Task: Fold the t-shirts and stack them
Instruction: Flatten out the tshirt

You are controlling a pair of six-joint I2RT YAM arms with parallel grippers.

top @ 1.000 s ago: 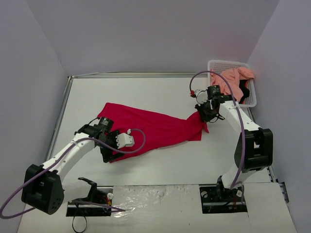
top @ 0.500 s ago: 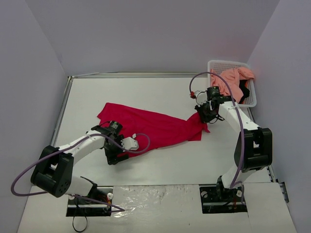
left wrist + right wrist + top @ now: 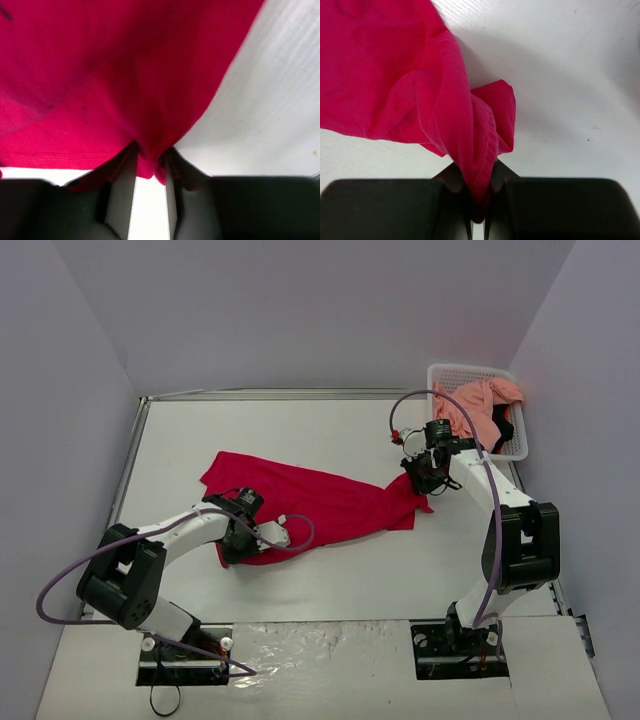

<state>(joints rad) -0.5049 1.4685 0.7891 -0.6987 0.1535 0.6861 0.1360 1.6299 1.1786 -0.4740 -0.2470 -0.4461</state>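
Observation:
The crimson red t-shirt [image 3: 330, 502] lies spread and stretched across the table [image 3: 330, 430]. My left gripper [image 3: 232, 548] is at its near-left hem. In the left wrist view a gathered corner of the red cloth [image 3: 125, 65] sits pinched between the narrowed fingers of that gripper [image 3: 150, 160]. My right gripper [image 3: 418, 480] holds the shirt's right end. The right wrist view shows the jaws [image 3: 479, 185] shut tight on a bunched fold of the red cloth [image 3: 395, 75]. A salmon pink t-shirt [image 3: 478, 400] and a bit of black garment [image 3: 503, 430] lie in the basket.
The white lattice basket [image 3: 450, 370] stands at the far right corner, close behind my right arm. A raised metal rim [image 3: 128, 470] runs along the table's left and far edges. Purple-grey walls close in on three sides.
My left arm swung in toward the shirt's near-left hem, and its jaws closed from wide open onto the cloth. The right arm kept its grip and barely moved.

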